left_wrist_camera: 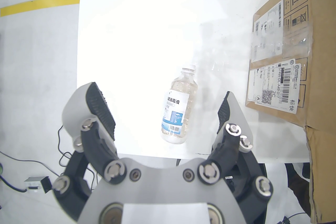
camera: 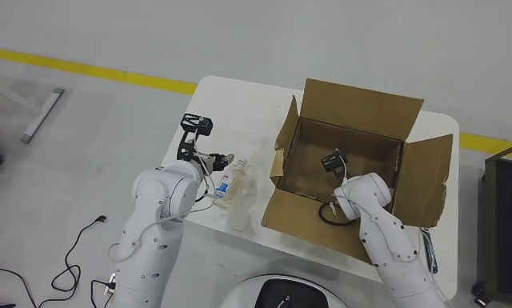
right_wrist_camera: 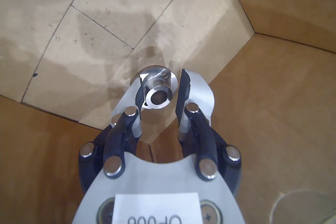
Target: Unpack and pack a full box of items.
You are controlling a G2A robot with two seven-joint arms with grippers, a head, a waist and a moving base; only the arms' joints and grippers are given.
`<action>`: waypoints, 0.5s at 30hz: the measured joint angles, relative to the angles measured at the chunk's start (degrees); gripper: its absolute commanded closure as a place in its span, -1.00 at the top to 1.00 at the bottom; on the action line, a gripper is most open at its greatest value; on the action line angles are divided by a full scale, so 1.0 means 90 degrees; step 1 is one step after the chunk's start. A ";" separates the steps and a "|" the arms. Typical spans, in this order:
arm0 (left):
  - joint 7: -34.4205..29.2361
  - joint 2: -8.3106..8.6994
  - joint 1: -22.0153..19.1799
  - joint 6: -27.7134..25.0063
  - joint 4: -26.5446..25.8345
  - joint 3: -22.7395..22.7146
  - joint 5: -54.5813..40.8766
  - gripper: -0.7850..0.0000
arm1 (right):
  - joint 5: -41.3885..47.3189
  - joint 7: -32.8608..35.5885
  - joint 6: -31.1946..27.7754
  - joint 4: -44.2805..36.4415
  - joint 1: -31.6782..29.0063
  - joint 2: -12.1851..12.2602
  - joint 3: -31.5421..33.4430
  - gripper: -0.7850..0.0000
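One white table, grey floor, yellow line; left hand wide open by bottle; right hand part open around flange in box.

Box open at the top. Flaps standing up at the far side and at both ends, narrowing any sideways entry. Inside, right gripper down at a metal flanged part close to a floor corner, with walls near on two sides. Outside, a bare strip of table between the lying bottle and the box wall. Left gripper above the bottle, jaws spread wider than it.
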 measured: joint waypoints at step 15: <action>0.0000 0.0000 0.0000 0.0000 0.0000 0.0000 0.0000 1.00 | 0.0144 -0.0157 -0.0107 0.0307 0.0070 -0.0057 0.0078 -0.15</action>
